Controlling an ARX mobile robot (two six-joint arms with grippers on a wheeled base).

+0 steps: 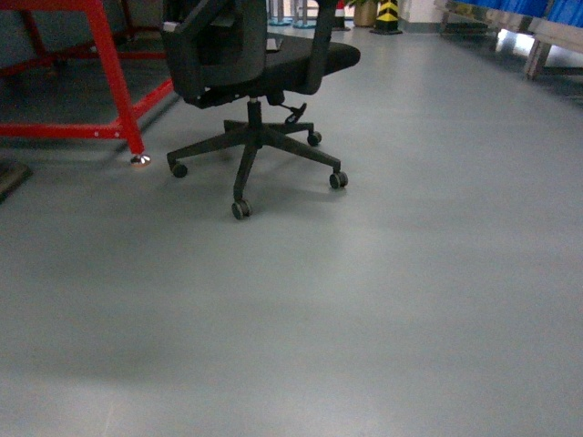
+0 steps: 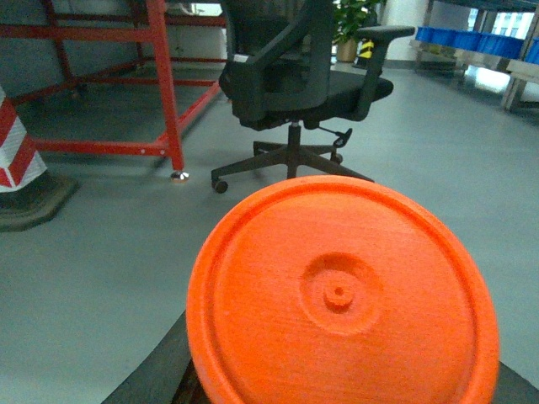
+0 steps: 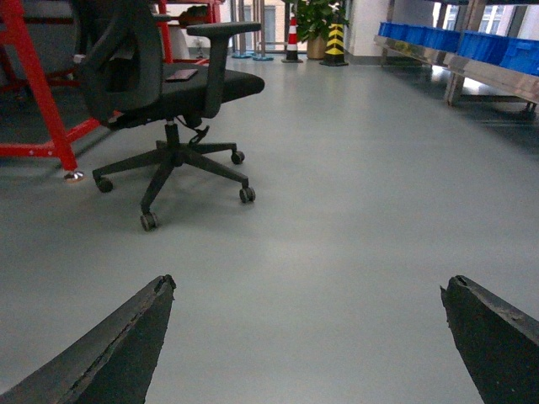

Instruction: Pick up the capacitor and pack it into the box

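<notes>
Head view: grey floor, a black office chair, a red metal frame and, at the top, blue bins and a yellow-and-black post are shown. No box, no grippers and no worktable are seen here. The robot is judged to be in transit, with packing not yet done.

Left wrist view: most of the lower frame is filled by a round orange disc with a raised centre boss, probably the capacitor. It is carried at the left gripper, of which only dark edges show under the disc. The disc is judged to be clamped there, the jaws being closed on it. A red-and-white cone stands at the left edge, the chair beyond.

Right wrist view: the right gripper is seen with fingers spread wide apart, nothing between them, bare floor below. Blue bins sit on a far rack.

Progress: the pick appears done; finding the box, which is in no view, and the placing are left.
</notes>
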